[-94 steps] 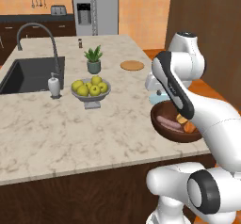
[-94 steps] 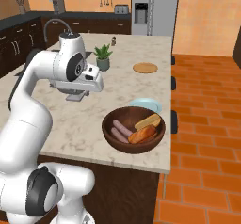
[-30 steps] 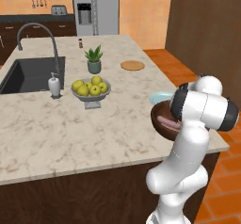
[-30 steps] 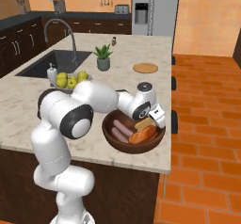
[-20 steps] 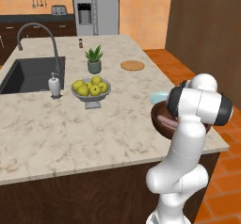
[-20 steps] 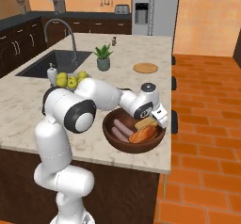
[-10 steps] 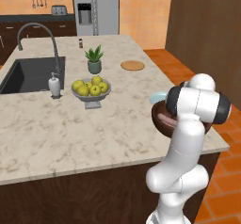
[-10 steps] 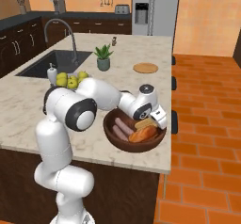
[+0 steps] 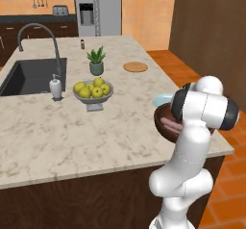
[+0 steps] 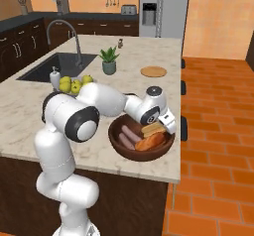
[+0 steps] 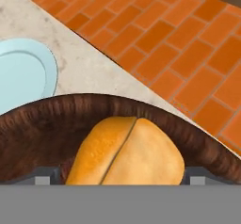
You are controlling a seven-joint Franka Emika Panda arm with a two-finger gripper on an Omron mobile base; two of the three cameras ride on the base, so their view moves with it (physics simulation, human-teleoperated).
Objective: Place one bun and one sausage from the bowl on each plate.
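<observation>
The dark brown wooden bowl point(image 10: 117, 140) sits near the island's right edge. It holds two orange buns point(image 10: 151, 142) and pinkish sausages point(image 10: 127, 134). My gripper point(image 10: 158, 130) reaches down into the bowl, open. In the hand view one bun point(image 11: 127, 152) lies close up between my fingertips point(image 11: 46, 174), one on each side of it, without a visible grip, inside the bowl's rim point(image 11: 117, 106). A pale blue plate point(image 11: 21, 72) lies just beyond the bowl. From the left, my arm covers most of the bowl point(image 9: 163, 127); a sausage point(image 9: 168, 123) and the plate point(image 9: 162, 99) peek out.
A grey footed bowl of yellow-green fruit point(image 9: 93, 91), a potted plant point(image 9: 96, 62), a round wooden trivet point(image 9: 135, 67), a soap dispenser point(image 9: 56, 87) and the sink point(image 9: 29, 76) lie further along the counter. The counter edge and brick floor point(image 11: 188, 44) are right beside the bowl.
My hand has sunk a little lower into the bowl over the bun. Bowl, plate and food have not moved.
</observation>
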